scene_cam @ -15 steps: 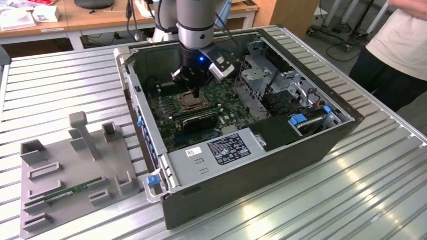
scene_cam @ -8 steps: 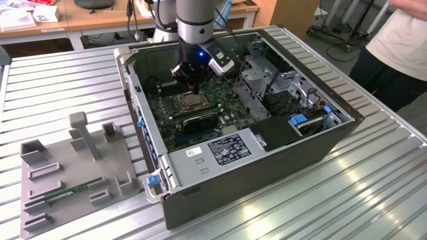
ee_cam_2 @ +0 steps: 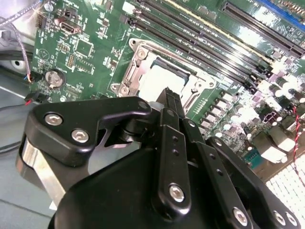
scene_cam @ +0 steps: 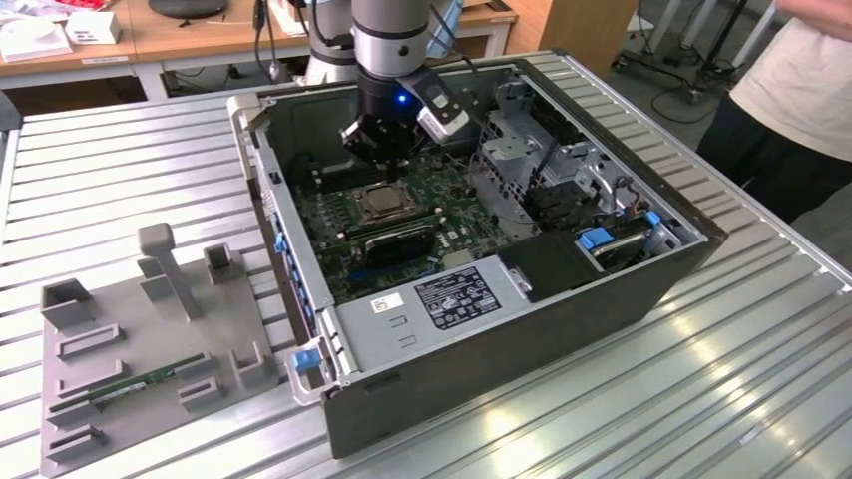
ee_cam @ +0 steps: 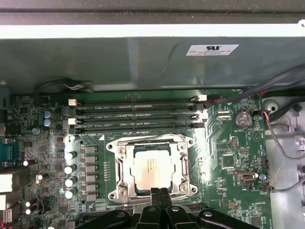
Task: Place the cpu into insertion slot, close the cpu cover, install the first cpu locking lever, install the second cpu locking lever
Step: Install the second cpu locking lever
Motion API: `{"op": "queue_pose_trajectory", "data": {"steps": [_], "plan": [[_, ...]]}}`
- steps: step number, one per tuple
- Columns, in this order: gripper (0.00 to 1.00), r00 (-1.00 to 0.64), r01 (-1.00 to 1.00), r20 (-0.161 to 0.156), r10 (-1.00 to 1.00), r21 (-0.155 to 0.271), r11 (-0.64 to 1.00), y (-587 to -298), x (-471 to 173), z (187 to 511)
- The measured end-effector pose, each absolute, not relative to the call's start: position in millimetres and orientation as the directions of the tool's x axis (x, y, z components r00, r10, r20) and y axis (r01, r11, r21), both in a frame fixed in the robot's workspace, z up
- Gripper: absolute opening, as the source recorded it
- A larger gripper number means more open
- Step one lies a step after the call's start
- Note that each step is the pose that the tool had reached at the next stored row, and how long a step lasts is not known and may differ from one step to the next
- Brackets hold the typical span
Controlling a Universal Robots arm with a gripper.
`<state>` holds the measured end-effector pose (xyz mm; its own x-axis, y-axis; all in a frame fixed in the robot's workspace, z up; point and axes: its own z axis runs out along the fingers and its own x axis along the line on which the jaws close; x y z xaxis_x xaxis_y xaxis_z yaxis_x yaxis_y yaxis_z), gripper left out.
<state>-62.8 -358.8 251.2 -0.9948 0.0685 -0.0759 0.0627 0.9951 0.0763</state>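
Observation:
The cpu (ee_cam: 151, 165) lies flat in the insertion slot (ee_cam: 116, 194) on the green board, its silvery top showing in both wrist views and in the exterior view (scene_cam: 383, 203). The cpu cover (ee_cam: 123, 164) lies down flat around the chip, which shows through its window. My gripper (ee_cam: 160, 194) hovers at the socket's edge with its black fingers (ee_cam_2: 170, 98) pressed together and nothing between them. In the exterior view the gripper (scene_cam: 382, 160) hangs inside the open computer case, just behind the socket. Whether the locking levers are latched I cannot tell.
Long black memory slots (ee_cam: 136, 117) run beside the socket. The case walls (scene_cam: 286, 230) and a drive cage (scene_cam: 533, 150) close in around the board. A grey fixture tray (scene_cam: 134, 369) with a green memory stick (scene_cam: 134, 384) lies at the exterior view's left. A person (scene_cam: 799, 90) stands at its right.

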Motion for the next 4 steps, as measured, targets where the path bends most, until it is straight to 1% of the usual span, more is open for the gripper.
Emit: {"op": "queue_pose_trajectory", "data": {"steps": [4], "plan": [[0.11, -0.995, 0.063, -0.076, 0.069, 0.076, 0.995, -358.5, -62.9, 251.3]]}}
